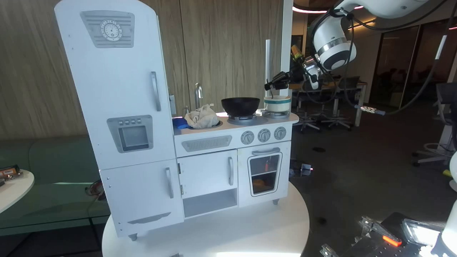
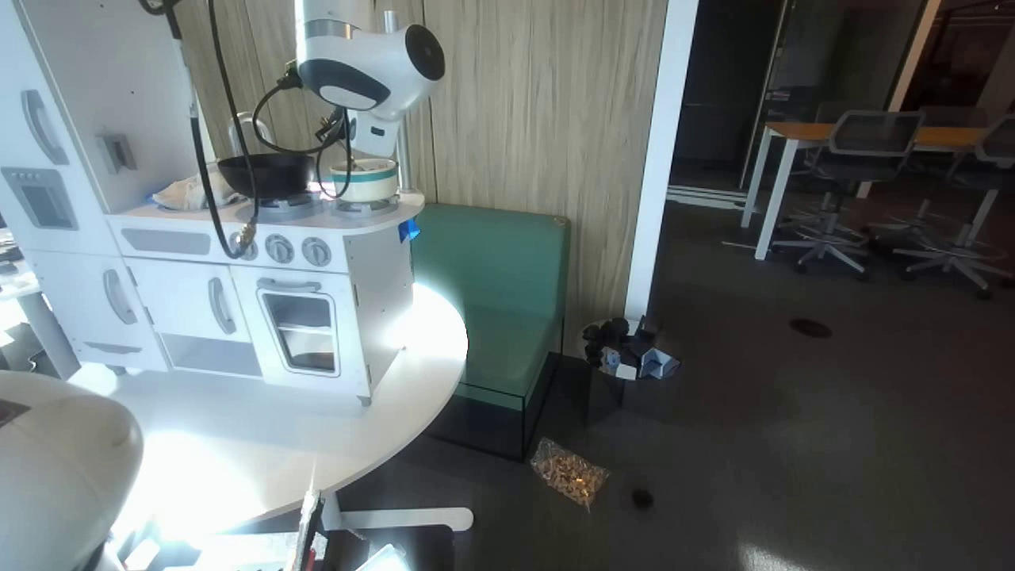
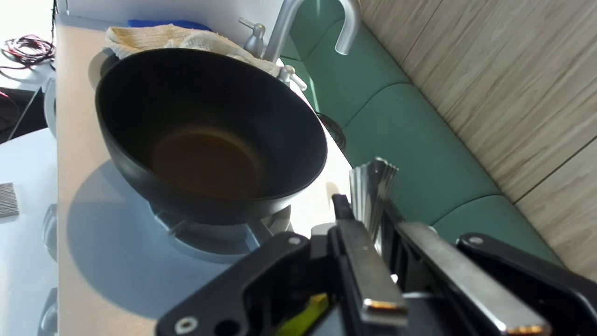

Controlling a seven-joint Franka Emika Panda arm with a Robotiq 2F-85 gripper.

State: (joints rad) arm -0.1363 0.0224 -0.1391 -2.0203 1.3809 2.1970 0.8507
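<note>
Silvery utensil | held in pincer | apart from black pan edge

- Tool: black and silvery, with a patch of yellow-green
- Metal piece: shiny silver, streaked light and dark
- Pot: cream, a teal band round it
- Pan: black, brownish at the bottom inside
- Cloth: cream-beige
- Tap: silver-grey
- Toy kitchen: white, its handles and knobs grey
- Arm: white with dark grey caps
- Table: plain white
- Seat: green
- Wall: pale brown, darker wood-grain streaks
- Floor: dark grey
</note>
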